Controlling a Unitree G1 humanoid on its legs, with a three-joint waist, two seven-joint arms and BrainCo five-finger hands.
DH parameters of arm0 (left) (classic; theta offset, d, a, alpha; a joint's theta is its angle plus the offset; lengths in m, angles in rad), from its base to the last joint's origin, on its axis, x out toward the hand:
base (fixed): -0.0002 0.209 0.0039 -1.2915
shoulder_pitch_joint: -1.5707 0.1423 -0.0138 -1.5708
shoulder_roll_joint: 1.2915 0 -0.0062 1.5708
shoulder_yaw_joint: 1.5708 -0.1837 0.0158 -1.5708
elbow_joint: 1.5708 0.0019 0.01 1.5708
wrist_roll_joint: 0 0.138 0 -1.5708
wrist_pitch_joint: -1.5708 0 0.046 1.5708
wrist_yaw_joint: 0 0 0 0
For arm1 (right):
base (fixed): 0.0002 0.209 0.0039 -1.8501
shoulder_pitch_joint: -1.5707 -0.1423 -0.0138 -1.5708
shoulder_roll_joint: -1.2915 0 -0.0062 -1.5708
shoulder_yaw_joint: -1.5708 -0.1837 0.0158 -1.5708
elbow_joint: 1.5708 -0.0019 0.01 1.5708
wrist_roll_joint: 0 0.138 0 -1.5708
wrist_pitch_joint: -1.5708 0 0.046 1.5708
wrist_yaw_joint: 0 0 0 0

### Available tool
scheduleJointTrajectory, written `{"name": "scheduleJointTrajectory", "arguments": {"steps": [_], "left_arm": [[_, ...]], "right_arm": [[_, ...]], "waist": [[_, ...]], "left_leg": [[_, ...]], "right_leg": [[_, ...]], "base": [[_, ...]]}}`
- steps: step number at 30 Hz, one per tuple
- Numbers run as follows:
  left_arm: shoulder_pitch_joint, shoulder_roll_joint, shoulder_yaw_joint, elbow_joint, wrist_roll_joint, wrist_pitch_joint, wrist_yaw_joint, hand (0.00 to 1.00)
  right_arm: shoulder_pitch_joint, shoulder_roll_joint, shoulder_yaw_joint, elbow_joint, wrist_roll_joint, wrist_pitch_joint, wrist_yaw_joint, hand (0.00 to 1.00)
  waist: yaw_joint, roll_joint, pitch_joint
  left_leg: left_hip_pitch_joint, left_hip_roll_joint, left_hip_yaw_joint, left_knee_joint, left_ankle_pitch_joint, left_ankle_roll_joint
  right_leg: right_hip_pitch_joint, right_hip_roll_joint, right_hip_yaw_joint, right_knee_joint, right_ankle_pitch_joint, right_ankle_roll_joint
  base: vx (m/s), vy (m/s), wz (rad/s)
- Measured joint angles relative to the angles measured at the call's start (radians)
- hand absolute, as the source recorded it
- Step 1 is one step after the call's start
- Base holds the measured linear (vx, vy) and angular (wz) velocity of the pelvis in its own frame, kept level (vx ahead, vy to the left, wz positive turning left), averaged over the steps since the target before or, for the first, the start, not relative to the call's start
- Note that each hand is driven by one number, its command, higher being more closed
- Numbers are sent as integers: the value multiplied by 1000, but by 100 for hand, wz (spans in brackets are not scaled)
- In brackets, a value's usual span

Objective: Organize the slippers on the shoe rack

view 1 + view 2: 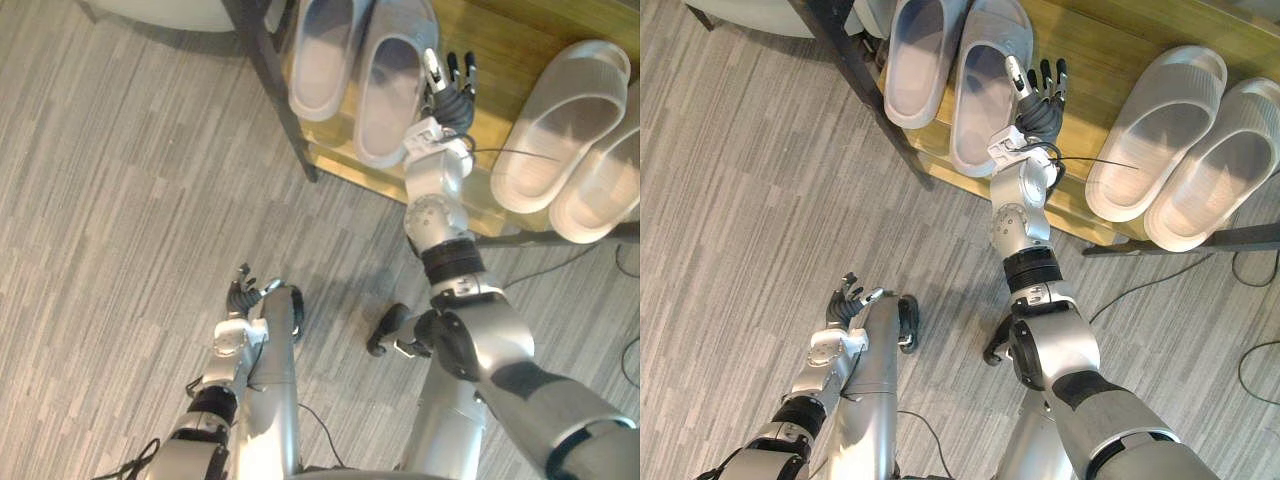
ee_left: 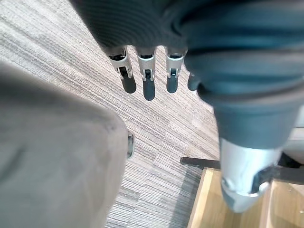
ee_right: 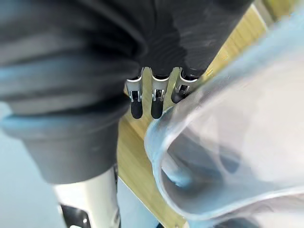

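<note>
Shoe rack [image 1: 495, 50] carries two pairs of slippers [image 1: 560, 120]; the slipper [image 1: 392, 85] by the right robot hand [image 1: 450, 95] has its heel at the front edge. Fingers [image 3: 156, 109] straight and empty, that hand could sweep it off. Left robot hand [image 1: 243, 293] hangs relaxed.

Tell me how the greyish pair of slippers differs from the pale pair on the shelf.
The greyish pair is lilac-grey; the pale pair is cream-white. The greyish pair has the right robot hand close beside it; the pale pair lies apart from that hand, further right. Both pairs sit on the wooden shelf.
</note>
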Motion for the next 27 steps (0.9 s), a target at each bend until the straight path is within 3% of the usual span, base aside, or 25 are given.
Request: {"name": "scheduleJointTrajectory", "arguments": {"steps": [10, 27], "left_arm": [[18, -16, -4, -13, 0, -11, -1, 0], [18, -16, -8, -9, -21, -11, -3, 0]], "right_arm": [[-62, -53, -6, 26, 21, 3, 4, 0], [-126, -165, 14, 127, -13, 67, 16, 0]], "waist": [[12, 2, -14], [12, 2, -15]], "left_leg": [[-10, -8, -16, -24, 24, -11], [-11, -6, -9, -21, 26, -10]], "right_leg": [[2, -7, -22, -7, 0, -1], [-2, -10, -17, -7, 6, -11]], "base": [[-14, -2, 6], [-2, 4, 0]]}}
